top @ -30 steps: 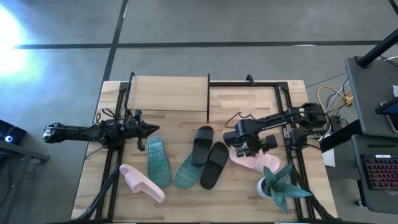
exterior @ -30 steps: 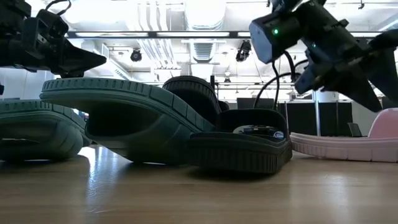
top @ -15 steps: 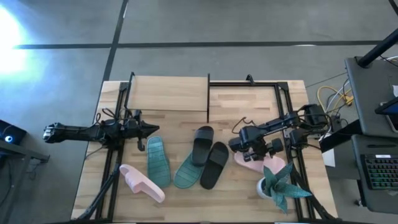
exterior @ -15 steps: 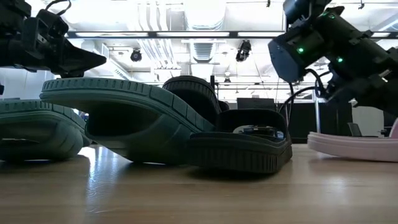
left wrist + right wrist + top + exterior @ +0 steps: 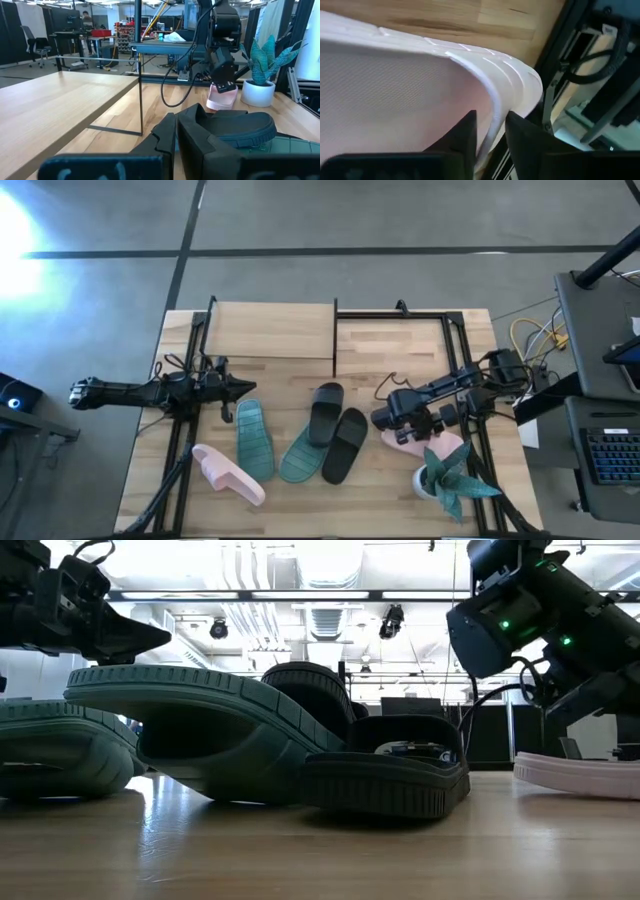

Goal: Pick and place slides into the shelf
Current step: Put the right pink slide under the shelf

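Note:
My right gripper [image 5: 402,432] points steeply down at the right of the table, shut on a pale pink slide [image 5: 425,443] that lies there. The other pink slide [image 5: 228,473] lies near the front left. Two teal slides [image 5: 253,438] [image 5: 300,452] and two black slides [image 5: 326,410] [image 5: 345,443] lie mid-table; in the low view a teal one [image 5: 200,720] leans on a black one [image 5: 385,780]. The shelf [image 5: 272,330] stands at the far left. My left gripper [image 5: 243,388] waits shut and level at the left, touching nothing. My right gripper pinches the pink slide's strap edge near the end facing the table's right edge, one finger [image 5: 467,132] on the inner side and the other [image 5: 525,135] outside. The fingers come slanting down from above. The slide's sole [image 5: 580,775] lies flat on the table.
A potted plant [image 5: 445,475] in a white pot stands at the front right, close to the pink slide and my right arm. Black frame rails [image 5: 465,370] run along the table's sides. Bare wood lies to the right of the shelf [image 5: 400,345].
My right gripper has moved down and toward the table's near right, onto the pink slide. That slide has slid a little toward the table's right edge, staying flat on the table.

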Motion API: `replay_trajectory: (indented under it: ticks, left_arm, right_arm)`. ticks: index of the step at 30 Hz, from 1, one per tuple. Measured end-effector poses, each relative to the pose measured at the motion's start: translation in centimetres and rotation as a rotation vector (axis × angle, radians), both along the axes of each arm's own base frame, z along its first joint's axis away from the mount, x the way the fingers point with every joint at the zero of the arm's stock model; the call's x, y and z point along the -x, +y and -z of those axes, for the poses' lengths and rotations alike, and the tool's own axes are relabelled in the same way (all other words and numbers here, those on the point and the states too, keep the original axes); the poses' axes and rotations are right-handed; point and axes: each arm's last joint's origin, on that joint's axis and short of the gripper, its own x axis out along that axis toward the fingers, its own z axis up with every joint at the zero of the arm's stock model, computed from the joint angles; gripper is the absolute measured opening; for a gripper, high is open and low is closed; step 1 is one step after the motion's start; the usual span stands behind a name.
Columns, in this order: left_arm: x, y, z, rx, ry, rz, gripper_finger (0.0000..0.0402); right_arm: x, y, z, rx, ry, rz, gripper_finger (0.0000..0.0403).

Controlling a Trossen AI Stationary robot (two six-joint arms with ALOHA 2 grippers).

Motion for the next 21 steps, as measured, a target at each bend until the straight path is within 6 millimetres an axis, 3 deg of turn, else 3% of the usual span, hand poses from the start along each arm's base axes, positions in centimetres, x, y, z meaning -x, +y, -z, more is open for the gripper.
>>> replay_trajectory:
  ticks: [3, 10, 21]
  left_arm:
    - [0.0, 0.0, 0.0, 0.000, 0.000, 0.000, 0.0003]
    - [0.0, 0.0, 0.0, 0.000, 0.000, 0.000, 0.0003]
    - [0.0, 0.0, 0.0, 0.000, 0.000, 0.000, 0.0003]
  right_arm:
    - [-0.5, 0.2, -0.4, 0.027, -0.047, -0.045, 0.0025]
    - [-1.7, 0.2, -1.4, 0.135, -0.131, -0.117, 0.0011]
    - [-4.6, -0.3, -7.9, 0.409, -0.260, -0.374, 0.0009]
